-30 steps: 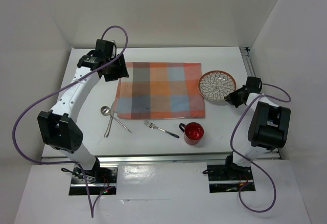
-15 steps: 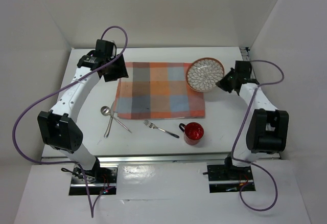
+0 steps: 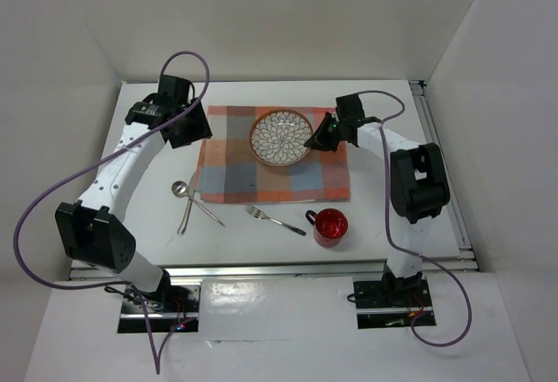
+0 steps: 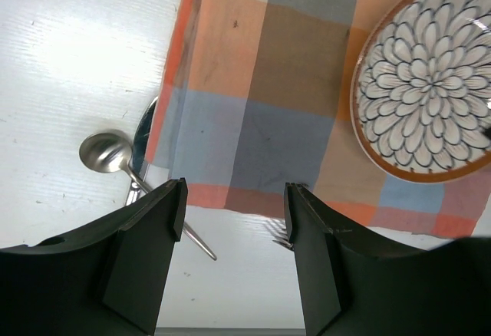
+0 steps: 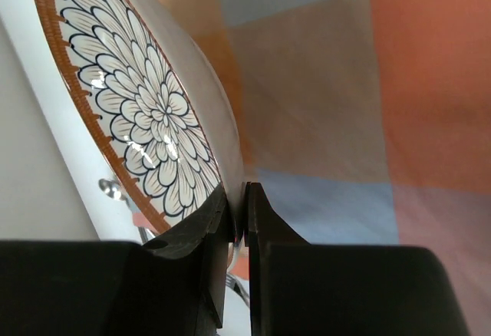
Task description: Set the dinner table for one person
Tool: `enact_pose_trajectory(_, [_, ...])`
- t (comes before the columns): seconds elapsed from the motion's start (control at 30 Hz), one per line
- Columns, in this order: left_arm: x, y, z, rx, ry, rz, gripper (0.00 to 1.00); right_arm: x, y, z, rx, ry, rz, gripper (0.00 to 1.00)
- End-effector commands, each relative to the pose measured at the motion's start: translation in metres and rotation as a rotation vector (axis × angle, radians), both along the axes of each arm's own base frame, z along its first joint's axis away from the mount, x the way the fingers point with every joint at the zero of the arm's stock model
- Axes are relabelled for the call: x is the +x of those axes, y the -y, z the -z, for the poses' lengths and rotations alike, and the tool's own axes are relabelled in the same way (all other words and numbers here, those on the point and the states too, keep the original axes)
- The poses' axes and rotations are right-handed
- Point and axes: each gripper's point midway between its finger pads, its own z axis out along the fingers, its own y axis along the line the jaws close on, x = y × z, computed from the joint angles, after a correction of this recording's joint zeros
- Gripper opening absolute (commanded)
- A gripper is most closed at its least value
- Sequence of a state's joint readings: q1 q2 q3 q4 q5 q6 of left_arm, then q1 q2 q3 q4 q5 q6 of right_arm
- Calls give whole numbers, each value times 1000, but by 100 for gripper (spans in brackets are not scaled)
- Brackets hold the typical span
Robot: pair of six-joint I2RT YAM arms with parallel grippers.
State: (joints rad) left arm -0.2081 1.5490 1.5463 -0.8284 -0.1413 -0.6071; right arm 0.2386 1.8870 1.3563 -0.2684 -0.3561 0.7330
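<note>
White flat rectangular table (image 3: 392, 212) is spanning beneath everything; left gripper (image 4: 234, 198) is hanging unclenched over left edge of checked woven cloth (image 3: 235, 168); shiny metal spoon (image 3: 179, 189) is lying beside it; right gripper (image 5: 238, 198) is pinching brown rim of round petal-patterned plate (image 3: 281, 137).

Checked all three views: no text, label, brand mark, number or sign is legible. Nothing readable on the dinner table (image 3: 384, 216). The plate (image 3: 281, 137) bears a petal pattern only, no lettering.
</note>
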Motion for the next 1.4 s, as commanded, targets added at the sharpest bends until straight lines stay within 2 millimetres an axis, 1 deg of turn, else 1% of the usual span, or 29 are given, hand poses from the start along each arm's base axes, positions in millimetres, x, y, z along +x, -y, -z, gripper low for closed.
enact_pose_trajectory(0.0, [-6,-7,-10,3,35,-32,70,30,-26,-52,167,138,-45,0])
enact_pose_trajectory(0.07, [-9,-6,-5,-8,20,-32,70,31,-28,-46,179,123,-48,0])
enact_pose_trajectory(0.2, [-16,-4,13,-20,-20,-28,70,29,-29,-18,172,63,-51,0])
enact_pose_trajectory(0.27, [-18,-2,14,-29,-17,-22,70,26,-26,-6,153,37,-48,0])
enact_pose_trajectory(0.37, [-20,-2,18,-27,-26,-22,70,20,-26,2,117,16,-50,33])
enact_pose_trajectory(0.43, [-20,-2,18,-27,-26,-22,70,17,-19,6,71,9,-42,65])
enact_pose_trajectory(0.47, [-18,-2,14,-29,-17,-22,70,18,-17,6,52,12,-40,71])
enact_pose_trajectory(0.5, [-18,-2,14,-29,-17,-22,70,22,-12,-6,21,50,-34,76])
enact_pose_trajectory(0.57, [-17,0,10,-39,-8,-16,70,18,-4,-10,-31,52,-35,90])
enact_pose_trajectory(0.6, [-17,0,10,-39,-8,-16,70,21,3,-25,-62,86,-12,92])
enact_pose_trajectory(0.67, [-14,1,10,-39,-8,-16,70,16,16,-33,-109,90,10,93])
enact_pose_trajectory(0.7, [-14,1,10,-39,-8,-16,70,17,30,-55,-148,144,40,93])
enact_pose_trajectory(0.73, [-14,2,10,-46,-10,-10,70,12,37,-63,-176,154,50,94])
enact_pose_trajectory(0.77, [-14,2,10,-46,-10,-10,70,4,49,-63,-221,157,58,94])
enact_pose_trajectory(0.8, [-13,2,6,-48,-1,-10,70,-7,63,-81,-270,185,95,94])
enact_pose_trajectory(0.83, [-13,2,6,-48,-1,-10,70,-16,71,-85,-300,188,105,94])
enact_pose_trajectory(0.87, [-13,2,6,-48,-1,-10,70,-32,82,-74,-333,154,114,94])
enact_pose_trajectory(0.9, [-11,5,5,-57,8,-4,70,-45,88,-72,-356,140,116,94])
enact_pose_trajectory(0.93, [-11,5,5,-57,8,-4,70,-66,95,-83,-363,144,124,94])
enact_pose_trajectory(0.97, [-11,5,5,-57,8,-4,70,-91,99,-60,-374,75,118,93])
enact_pose_trajectory(1.0, [-8,5,7,-57,9,-4,70,-106,101,-55,-359,44,140,93])
enact_pose_trajectory(1.03, [-8,7,7,-64,8,2,70,-125,95,-64,-330,62,134,93])
enact_pose_trajectory(1.07, [-8,7,7,-64,8,2,70,-146,96,-56,-325,7,137,93])
enact_pose_trajectory(1.1, [-7,7,11,-62,-3,2,70,-168,95,-38,-305,-68,167,93])
enact_pose_trajectory(1.13, [-7,7,11,-62,-3,2,70,-184,89,-44,-277,-56,169,93])
enact_pose_trajectory(1.17, [-5,7,11,-62,-4,2,70,-208,91,-28,-281,-131,176,93])
enact_pose_trajectory(1.27, [-5,11,11,-62,-4,13,70,-242,83,-24,-225,-187,215,91])
enact_pose_trajectory(1.3, [-5,11,11,-62,-4,13,70,-253,82,-16,-217,-219,215,90])
enact_pose_trajectory(1.37, [-5,11,11,-62,-4,13,70,-268,78,-13,-198,-259,228,88])
